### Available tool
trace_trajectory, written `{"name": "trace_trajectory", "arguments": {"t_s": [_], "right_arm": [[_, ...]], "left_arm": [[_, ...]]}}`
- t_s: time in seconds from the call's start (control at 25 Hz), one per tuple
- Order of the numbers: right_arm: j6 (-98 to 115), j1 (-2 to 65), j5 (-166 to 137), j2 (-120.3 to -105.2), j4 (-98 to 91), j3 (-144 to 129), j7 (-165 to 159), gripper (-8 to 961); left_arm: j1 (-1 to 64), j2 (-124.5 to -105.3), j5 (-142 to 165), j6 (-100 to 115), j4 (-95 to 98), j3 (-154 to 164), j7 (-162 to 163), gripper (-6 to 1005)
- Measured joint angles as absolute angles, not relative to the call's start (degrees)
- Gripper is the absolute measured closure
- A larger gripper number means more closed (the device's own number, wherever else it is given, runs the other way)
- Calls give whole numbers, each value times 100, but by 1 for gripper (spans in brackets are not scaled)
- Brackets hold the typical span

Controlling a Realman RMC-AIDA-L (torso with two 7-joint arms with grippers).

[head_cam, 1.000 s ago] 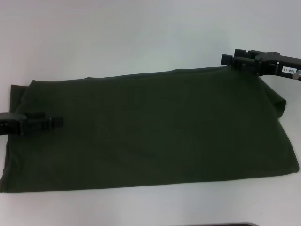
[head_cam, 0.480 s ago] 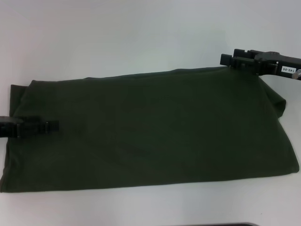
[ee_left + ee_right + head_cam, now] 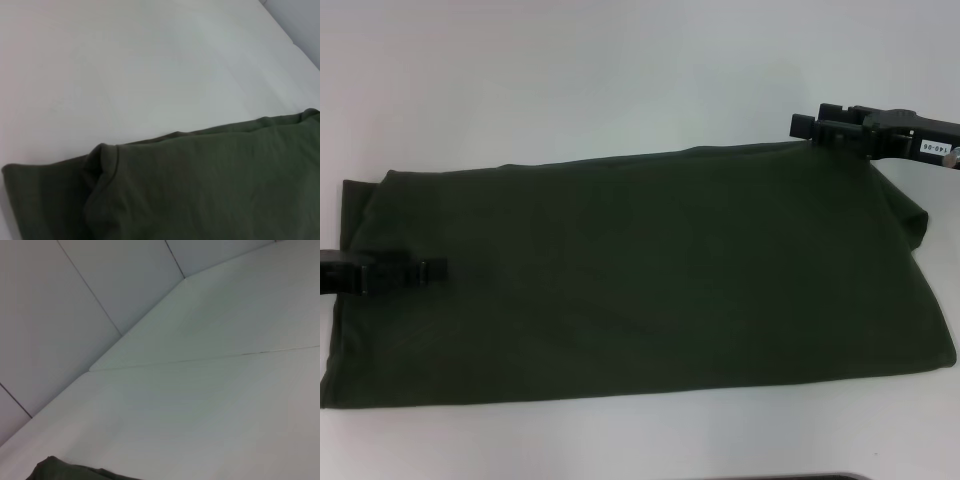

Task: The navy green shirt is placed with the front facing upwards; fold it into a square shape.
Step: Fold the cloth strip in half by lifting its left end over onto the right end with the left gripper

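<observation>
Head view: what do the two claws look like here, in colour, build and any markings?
Both are matte black and blocky, built from squared segments. The left claw shows only a short black stub with a lighter slot between its blocks. The right claw carries a small white label with dark digits and a bit of silver metal near the picture's edge. No cables are visible.

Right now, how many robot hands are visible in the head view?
2. The left hand is over the navy green shirt at its left edge; the right hand is at the shirt's far right corner.
</observation>
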State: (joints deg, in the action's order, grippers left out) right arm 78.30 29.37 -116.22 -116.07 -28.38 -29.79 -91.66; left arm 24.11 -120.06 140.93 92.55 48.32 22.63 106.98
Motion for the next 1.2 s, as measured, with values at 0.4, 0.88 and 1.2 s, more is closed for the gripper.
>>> {"name": "trace_trajectory", "arguments": {"t_s": [0.4, 0.88, 1.2], "right_arm": [[7840, 2940, -11618, -11608, -2851, -2983, -9166, 203], [7826, 2908, -11617, -11600, -2858, -2967, -9166, 203], [7798, 2908, -11612, -11578, -2834, -2946, -9166, 204]], "left_arm": [[2470, -12002, 13986, 9450, 4841, 2206, 10679, 148], [2555, -11950, 13875, 9488, 5422, 2189, 10999, 150], [2569, -11905, 14024, 9495, 5612, 2223, 11308, 151]]}}
